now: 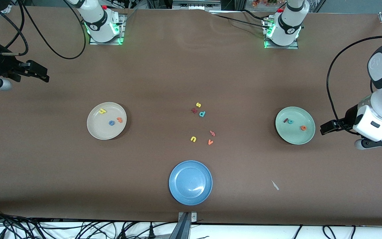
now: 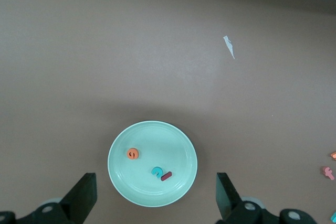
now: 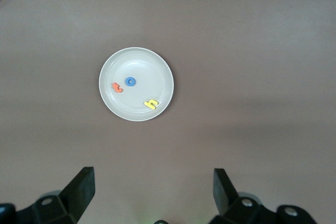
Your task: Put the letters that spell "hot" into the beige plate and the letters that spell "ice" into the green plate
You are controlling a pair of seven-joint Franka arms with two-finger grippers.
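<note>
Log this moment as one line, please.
beige plate: h, o, t in | green plate: i, c, e in | left gripper: open, empty | right gripper: open, empty

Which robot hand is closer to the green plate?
Left. The left gripper hangs open just past the green plate at its own end of the table; the right gripper waits open at the other end, past the beige plate.

A robotics lab: brown-covered table (image 1: 191, 66), bolted arm bases (image 1: 104, 33), loose cables (image 1: 45, 229) along its edge.
</note>
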